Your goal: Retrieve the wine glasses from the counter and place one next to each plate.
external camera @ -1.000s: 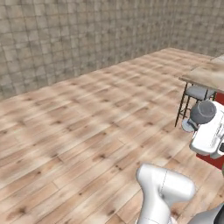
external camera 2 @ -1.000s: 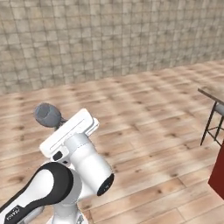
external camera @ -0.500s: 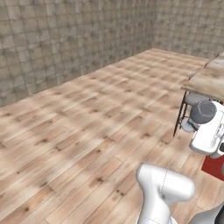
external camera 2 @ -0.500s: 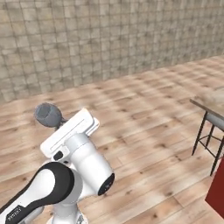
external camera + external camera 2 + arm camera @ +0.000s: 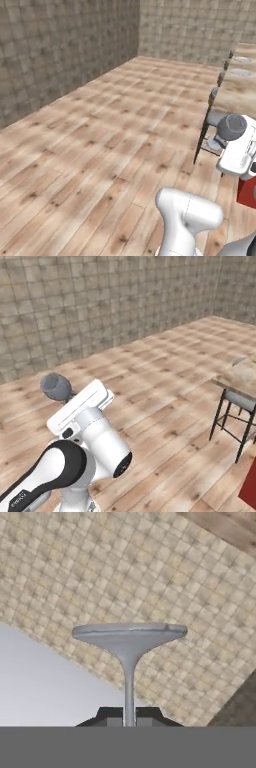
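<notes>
Wood-plank flooring (image 5: 100, 150) and tiled walls (image 5: 100, 301) surround the robot as it carries a wine glass (image 5: 129, 643) across the open room. In the hand view the jaws (image 5: 129, 713) are clenched on the glass's thin stem, one dark tip on each side, with the glass's long axis running straight out from the jaws toward 12 o'clock and its round disc-like end spread wide above them. The left base view shows the dark smoky bowl of the wine glass (image 5: 231, 126) standing out from the white hand at about 10 o'clock; the right base view shows the same bowl (image 5: 56, 386) jutting from the hand, again toward roughly 10 o'clock.

The long bar surface (image 5: 239, 87) lies off at 2 o'clock in the left base view, with a grey-seated stool (image 5: 212, 125) tucked against it just behind the hand, and two pale round plates, the nearer plate (image 5: 242, 73) and the farther plate (image 5: 244, 59), resting farther along its top. In the right base view a stool (image 5: 235, 408) and the edge of the bar surface (image 5: 242, 373) sit at 3 o'clock, well apart from the glass. Judging by this layout, the coming placement depends on bringing the glass round toward that side, upright, to stand beside a plate.
</notes>
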